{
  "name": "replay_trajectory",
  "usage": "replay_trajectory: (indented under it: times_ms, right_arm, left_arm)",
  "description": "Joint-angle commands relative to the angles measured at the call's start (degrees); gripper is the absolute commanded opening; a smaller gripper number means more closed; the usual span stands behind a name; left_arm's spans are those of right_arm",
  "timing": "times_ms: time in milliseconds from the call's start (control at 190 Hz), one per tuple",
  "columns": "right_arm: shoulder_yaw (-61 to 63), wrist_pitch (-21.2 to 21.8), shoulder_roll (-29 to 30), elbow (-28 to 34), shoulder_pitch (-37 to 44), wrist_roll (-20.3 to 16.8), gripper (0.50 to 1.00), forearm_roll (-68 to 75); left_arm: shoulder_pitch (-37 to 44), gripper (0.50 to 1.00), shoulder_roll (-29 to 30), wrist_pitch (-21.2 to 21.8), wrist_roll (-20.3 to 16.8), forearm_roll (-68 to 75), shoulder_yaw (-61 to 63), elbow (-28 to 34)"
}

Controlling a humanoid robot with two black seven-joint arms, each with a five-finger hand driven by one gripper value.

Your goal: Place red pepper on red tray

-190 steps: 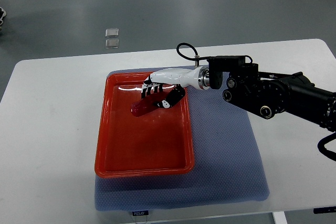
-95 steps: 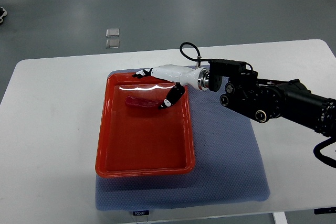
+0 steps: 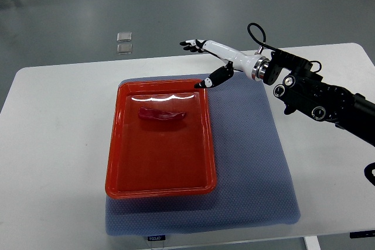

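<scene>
Lying in the far half of the tray, the pepper rests flat on the tray floor, lengthwise from left to right, near the far wall and a little toward the left side, apart from every wall. The tray sits on a blue mat that covers the middle of the white table, the tray taking the mat's left part.

The pepper looks small, thin and dark red, probably light and fairly soft, with a smooth skin that could slip between hard fingertips. It has a slight curve and tapers toward one end. If it had to be taken up again, the thicker middle seems the best place to pinch it, across its narrow width, with a gentle squeeze; gripping the thin tip would likely let it swing or bend.

To the right, the right hand hangs above the table's far edge, beyond the tray's far right corner. Its fingers are spread wide, the thumb points down toward that corner, and it holds nothing. By the look of things the placing is done.
</scene>
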Motion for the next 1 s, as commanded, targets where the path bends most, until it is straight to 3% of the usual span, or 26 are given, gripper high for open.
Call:
replay_trajectory:
  times_ms: [0,199,415,719,992]
  right_arm:
    - [5.18,0.00,-0.21,-0.17,-1.24,-0.18,0.901,8.75]
    - [15.38,-0.61,-0.21,-0.43,-4.23,-0.54,0.901,30.81]
    - [16.44,-2.99,-0.39,-0.43,-7.74,-0.45,0.901,47.52]
    - [18.64,-0.44,0.14,-3.86,-11.08,-0.54,0.901,60.53]
    - [18.81,0.35,0.40,-4.12,-12.32,0.08,0.915,62.20]
  left_arm:
    - [-0.03,1.000,0.00,0.00,0.00,0.00,0.00,0.00]
    - [-0.03,1.000,0.00,0.00,0.00,0.00,0.00,0.00]
    - [-0.03,1.000,0.00,0.00,0.00,0.00,0.00,0.00]
    - [-0.03,1.000,0.00,0.00,0.00,0.00,0.00,0.00]
    - [-0.03,1.000,0.00,0.00,0.00,0.00,0.00,0.00]
